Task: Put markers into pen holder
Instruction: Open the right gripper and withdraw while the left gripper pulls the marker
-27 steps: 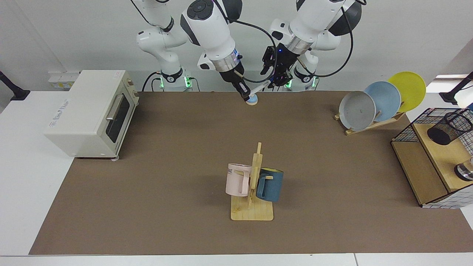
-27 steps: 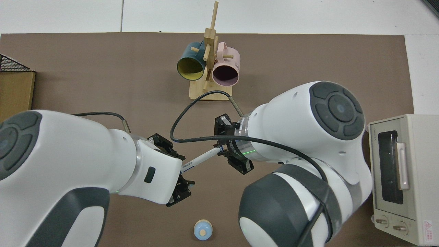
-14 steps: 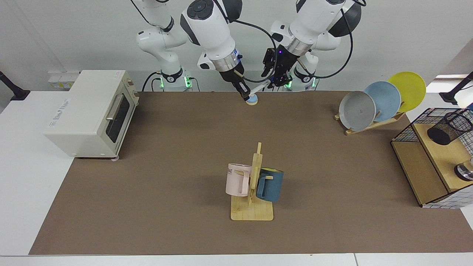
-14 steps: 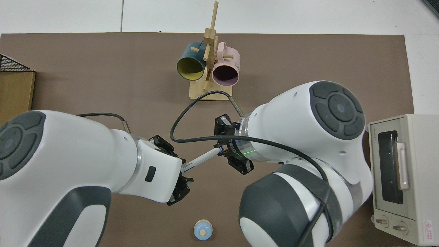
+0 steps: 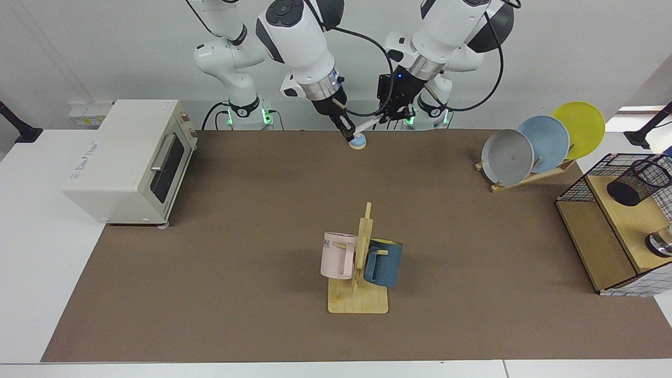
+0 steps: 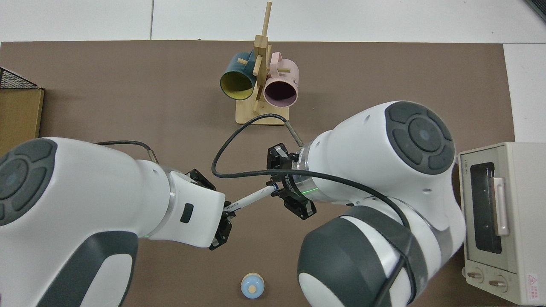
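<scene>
A: Pen holder (image 5: 638, 181) sits at 3 o'clock, on the basket shelf.

B: Marker (image 6: 249, 199) spans both, far 12 o'clock. Right tool (image 5: 345, 131) pinches one end; left tool (image 5: 392, 111) grips the other, nearer the holder.

A white table (image 5: 31, 252) carries a brown mat (image 5: 252, 220) that covers most of its top. On the mat stand a cream toaster oven (image 5: 131, 157) at one end, a wooden mug rack (image 5: 359, 294) with a pink and a blue mug near the middle, a small blue-topped round object (image 5: 358, 142) by the robot bases, and a wooden plate rack (image 5: 530, 176) holding grey, blue and yellow plates. At the other end a black wire basket with wooden shelves (image 5: 604, 247) sits at the mat's edge.
</scene>
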Motion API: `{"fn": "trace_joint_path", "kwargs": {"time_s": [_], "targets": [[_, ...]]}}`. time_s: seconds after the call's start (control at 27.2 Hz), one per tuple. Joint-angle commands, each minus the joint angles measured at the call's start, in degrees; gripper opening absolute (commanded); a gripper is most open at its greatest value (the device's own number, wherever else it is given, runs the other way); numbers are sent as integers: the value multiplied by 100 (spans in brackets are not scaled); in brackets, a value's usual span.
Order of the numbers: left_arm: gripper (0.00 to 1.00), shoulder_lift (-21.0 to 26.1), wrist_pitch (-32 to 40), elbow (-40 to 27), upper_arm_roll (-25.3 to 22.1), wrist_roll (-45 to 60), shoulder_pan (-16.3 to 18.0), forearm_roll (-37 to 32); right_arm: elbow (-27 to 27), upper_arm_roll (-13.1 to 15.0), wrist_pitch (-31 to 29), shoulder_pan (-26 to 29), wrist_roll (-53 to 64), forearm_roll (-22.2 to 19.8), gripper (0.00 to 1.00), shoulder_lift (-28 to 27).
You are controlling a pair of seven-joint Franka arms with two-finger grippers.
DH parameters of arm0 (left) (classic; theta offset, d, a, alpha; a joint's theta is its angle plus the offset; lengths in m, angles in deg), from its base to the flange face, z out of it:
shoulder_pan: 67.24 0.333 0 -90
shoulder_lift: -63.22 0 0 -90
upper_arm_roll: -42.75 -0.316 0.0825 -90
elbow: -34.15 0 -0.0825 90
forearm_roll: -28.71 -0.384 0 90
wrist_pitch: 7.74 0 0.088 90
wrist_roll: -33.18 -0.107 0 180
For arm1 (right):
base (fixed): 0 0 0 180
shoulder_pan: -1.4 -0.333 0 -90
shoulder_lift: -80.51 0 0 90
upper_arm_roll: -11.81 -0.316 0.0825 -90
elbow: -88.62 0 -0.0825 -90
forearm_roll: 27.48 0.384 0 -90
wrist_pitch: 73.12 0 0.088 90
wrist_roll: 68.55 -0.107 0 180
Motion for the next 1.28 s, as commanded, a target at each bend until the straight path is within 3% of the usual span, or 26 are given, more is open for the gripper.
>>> {"fn": "trace_joint_path", "kwargs": {"time_s": [0.0,0.15,0.51,0.7,0.92,1.06,1.25], "targets": [[0,-207,-28,-212,-11,-6,-55,-70,67,4,11,25,14,38,100,7],[0,-207,-10,-212,-11,21,-55,-123,67,4,3,43,206,-32,100,59],[0,-199,34,-204,-11,100,-11,-421,41,144,468,411,2753,-182,100,235],[0,-199,78,-204,-28,196,24,-869,58,162,890,684,4405,-919,100,323],[0,-199,139,-204,-125,196,68,-1405,67,162,1180,1281,5987,-1429,100,393],[0,-172,148,-204,-151,135,357,-1800,67,162,1286,1536,7122,-2035,100,420],[0,-137,139,-186,-151,-110,700,-2310,67,162,1400,1721,7766,-2476,100,490]]}}
